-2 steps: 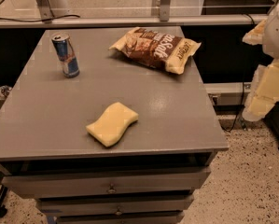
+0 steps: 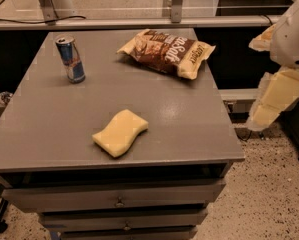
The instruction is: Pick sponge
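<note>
One sponge [image 2: 120,132] lies near the table's [image 2: 189,119] front edge; gripper [image 2: 255,84] hangs well off right, fingers apart.

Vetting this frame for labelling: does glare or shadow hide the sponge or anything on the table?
Camera view: dim, warm light; the sponge is evenly lit, a thin shadow under its near edge; a faint sheen on the table right of it hides nothing; the can and snack bag are unshaded. The tool, beyond the table's right edge, is brightly lit.
</note>
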Robot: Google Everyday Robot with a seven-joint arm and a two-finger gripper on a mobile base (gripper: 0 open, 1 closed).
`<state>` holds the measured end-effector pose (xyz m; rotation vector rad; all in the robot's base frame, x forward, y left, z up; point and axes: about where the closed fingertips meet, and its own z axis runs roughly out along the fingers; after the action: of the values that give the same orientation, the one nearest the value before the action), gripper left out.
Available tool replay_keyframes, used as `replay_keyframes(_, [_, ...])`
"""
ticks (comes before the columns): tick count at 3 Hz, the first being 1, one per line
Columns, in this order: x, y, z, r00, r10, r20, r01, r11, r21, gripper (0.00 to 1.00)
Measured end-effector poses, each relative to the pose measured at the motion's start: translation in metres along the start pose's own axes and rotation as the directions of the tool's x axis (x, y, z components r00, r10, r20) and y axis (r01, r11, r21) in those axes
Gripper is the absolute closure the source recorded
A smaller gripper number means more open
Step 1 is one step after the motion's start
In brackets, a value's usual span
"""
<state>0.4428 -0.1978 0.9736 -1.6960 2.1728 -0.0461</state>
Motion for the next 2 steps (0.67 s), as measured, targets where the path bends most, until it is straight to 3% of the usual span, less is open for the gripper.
replay_keyframes(1, [-0.053, 0.021, 0.033, 0.982, -0.036, 0.185, 0.044, 0.9981, -0.043, 0.0])
replay_keyframes(2, [-0.1, 0.041, 0.061, 0.941, -0.106, 0.322, 0.132, 0.9895, -0.059, 0.0])
